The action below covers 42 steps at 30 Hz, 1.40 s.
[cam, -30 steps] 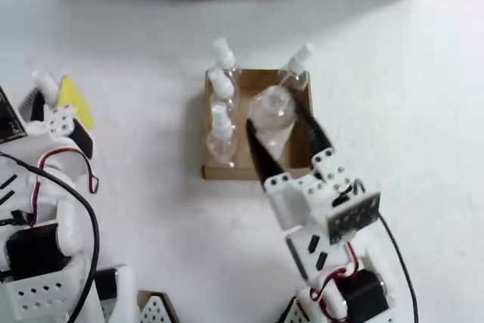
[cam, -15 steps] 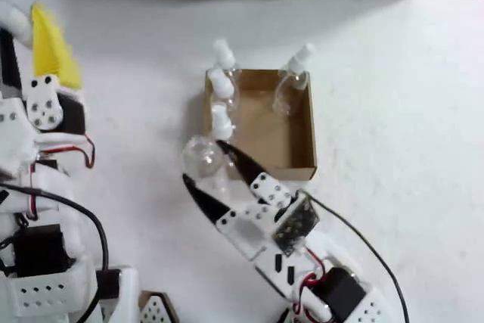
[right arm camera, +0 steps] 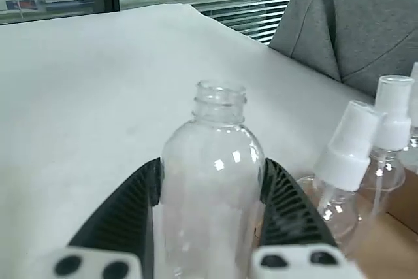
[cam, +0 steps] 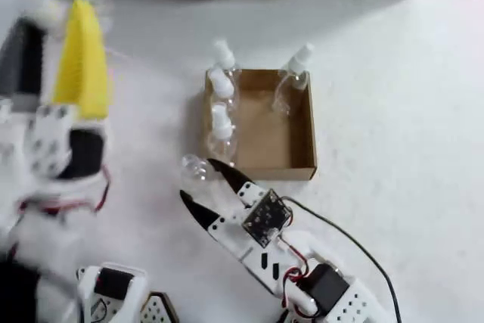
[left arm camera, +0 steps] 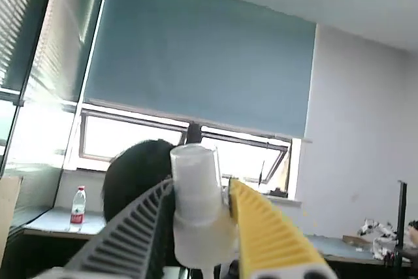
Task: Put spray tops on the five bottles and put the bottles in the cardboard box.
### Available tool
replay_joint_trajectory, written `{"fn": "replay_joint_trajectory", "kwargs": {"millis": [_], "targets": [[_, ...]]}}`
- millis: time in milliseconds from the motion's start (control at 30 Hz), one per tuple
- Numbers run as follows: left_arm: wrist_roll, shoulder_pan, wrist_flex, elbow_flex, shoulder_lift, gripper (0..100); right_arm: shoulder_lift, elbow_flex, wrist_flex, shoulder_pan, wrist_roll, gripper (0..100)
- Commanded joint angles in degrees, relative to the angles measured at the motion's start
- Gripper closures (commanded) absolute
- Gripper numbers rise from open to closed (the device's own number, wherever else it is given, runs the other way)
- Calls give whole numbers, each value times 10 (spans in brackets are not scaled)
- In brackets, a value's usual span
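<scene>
One open bottle (right arm camera: 212, 181) sits pinched in the right claw (cam: 196, 178), just lower left of the cardboard box (cam: 311, 134). It looks light, thin and slippery, so hold its fat middle softly. The left claw (left arm camera: 199, 187), upper left, pinches the spray top (left arm camera: 194, 217).

Bright even daylight on white table (cam: 393, 73), glaring window (left arm camera: 130, 129), faint soft shadows, glints on clear bottle (right arm camera: 210, 181)

Uncapped bottle (right arm camera: 212, 181) between right hand (right arm camera: 209, 191) fingers
</scene>
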Motion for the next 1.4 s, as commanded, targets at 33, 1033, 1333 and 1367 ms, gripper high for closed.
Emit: {"fn": "replay_joint_trajectory", "kwargs": {"millis": [33, 1033, 1333, 1367], "targets": [[6, 13, 41, -156, 34, 978, -7, -2, -8, -6, -1, 982], [114, 13, 259, -166, 30, 978, -7, 47, -73, -70, -32, 983], [115, 17, 116, 84, -158, 978, -7, 47, -70, -70, -33, 983], [115, 17, 114, 98, -171, 978, -7, 47, -70, -70, -33, 983]]}}
